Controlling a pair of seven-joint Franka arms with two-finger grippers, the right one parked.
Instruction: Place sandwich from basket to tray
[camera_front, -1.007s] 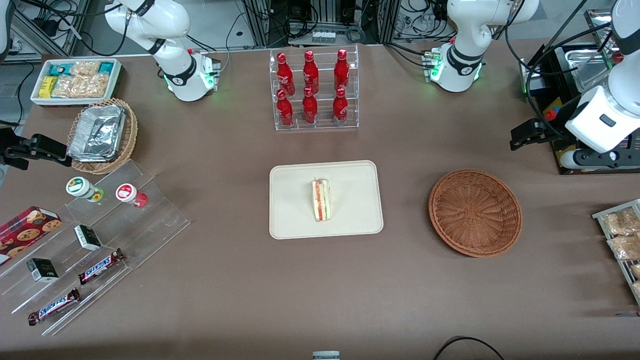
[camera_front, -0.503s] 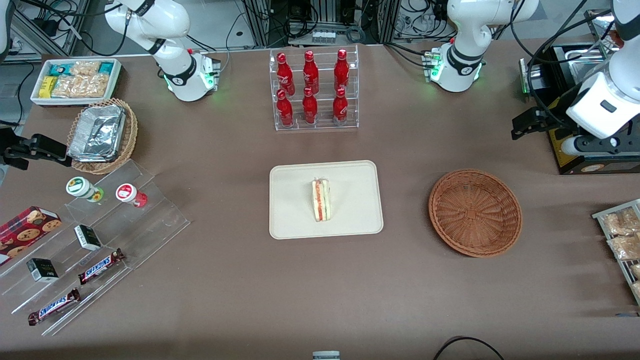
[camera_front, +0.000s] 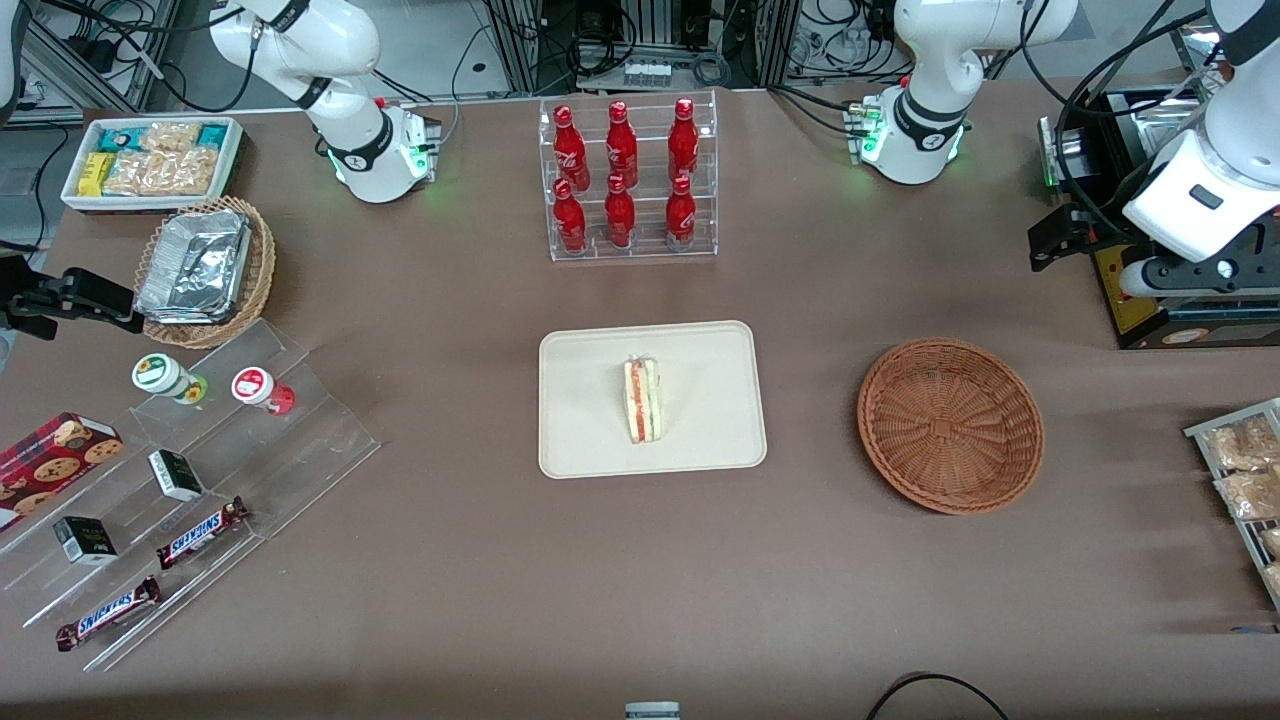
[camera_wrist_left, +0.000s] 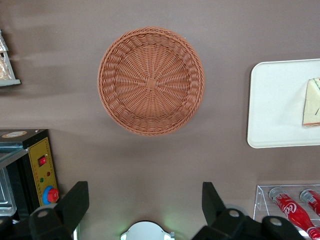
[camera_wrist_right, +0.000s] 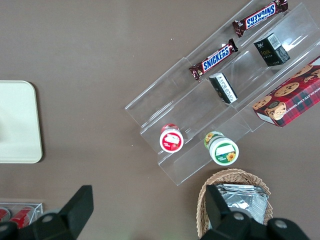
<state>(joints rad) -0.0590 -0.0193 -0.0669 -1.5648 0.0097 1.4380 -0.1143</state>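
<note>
You see the whole table from a high front camera angled steeply down. The working arm's wrist camera looks straight down past its spread gripper (camera_wrist_left: 145, 210) at the basket (camera_wrist_left: 151, 81); both views share the tray (camera_front: 590, 440). The parked arm's wrist camera faces down on the tiered acrylic display (camera_wrist_right: 225, 95).

My gripper (camera_wrist_left: 145, 205) has kept drawing away from the basket (camera_front: 950, 425), rising and moving farther from the front camera, toward the working arm's end of the table. Its fingers (camera_wrist_left: 75, 200) are spread wide apart, holding nothing, with the basket well apart from them.
</note>
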